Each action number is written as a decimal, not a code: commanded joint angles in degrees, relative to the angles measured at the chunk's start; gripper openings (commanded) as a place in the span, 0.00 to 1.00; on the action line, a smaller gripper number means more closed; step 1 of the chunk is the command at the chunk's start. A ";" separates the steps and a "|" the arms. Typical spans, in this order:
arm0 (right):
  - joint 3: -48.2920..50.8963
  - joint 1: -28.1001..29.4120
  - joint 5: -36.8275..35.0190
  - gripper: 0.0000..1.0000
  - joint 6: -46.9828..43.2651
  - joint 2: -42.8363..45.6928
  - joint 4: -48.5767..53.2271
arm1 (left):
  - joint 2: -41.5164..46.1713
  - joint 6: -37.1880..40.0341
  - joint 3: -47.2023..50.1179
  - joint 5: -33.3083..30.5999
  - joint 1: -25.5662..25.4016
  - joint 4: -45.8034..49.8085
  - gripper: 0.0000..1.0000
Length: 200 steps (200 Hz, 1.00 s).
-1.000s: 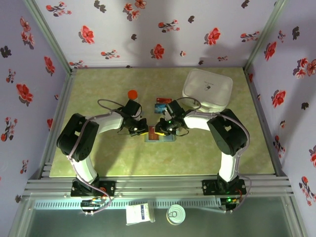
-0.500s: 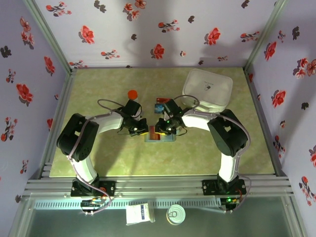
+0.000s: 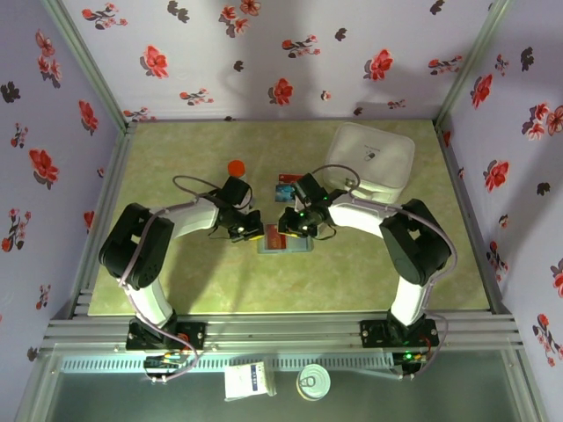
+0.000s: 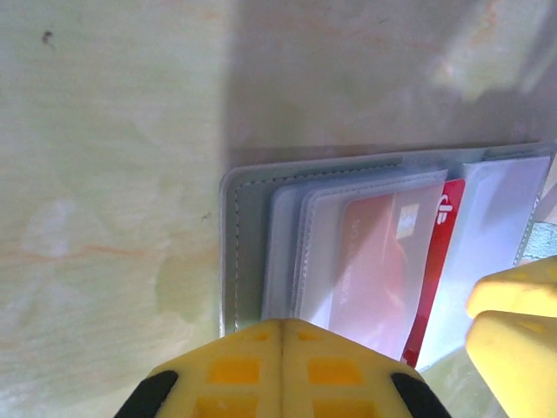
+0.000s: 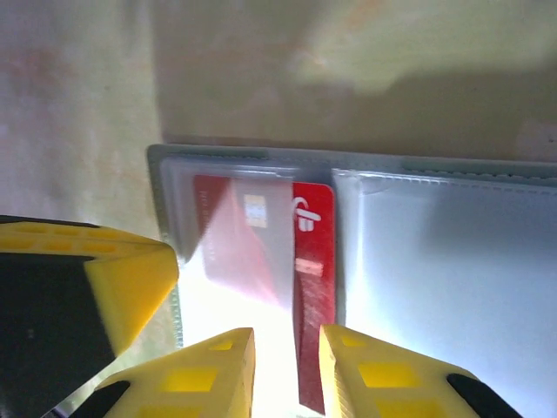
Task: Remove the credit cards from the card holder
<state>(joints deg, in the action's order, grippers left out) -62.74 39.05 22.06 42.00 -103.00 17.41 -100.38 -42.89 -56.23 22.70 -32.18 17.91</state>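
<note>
Left gripper (image 4: 280, 361) is clamped shut on nothing, tips down on the left panel of the card holder (image 4: 248, 226), which lies open mid-table (image 3: 176, 281), so I'd use it to pin the holder down. Red card (image 5: 313, 261) sits half out of its pocket, with the right gripper (image 5: 287, 366) fingers a narrow gap apart around one end. I'd pinch that edge and slide it out flat instead of yanking upward.
</note>
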 commanded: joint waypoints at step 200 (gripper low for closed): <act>2.89 -2.46 6.11 0.27 0.80 -3.62 -5.92 | -3.60 2.40 -2.92 -2.97 -2.36 3.76 0.00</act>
<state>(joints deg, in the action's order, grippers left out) -60.69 36.99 26.13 42.04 -105.41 13.41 -103.20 -41.76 -59.22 21.61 -34.50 18.92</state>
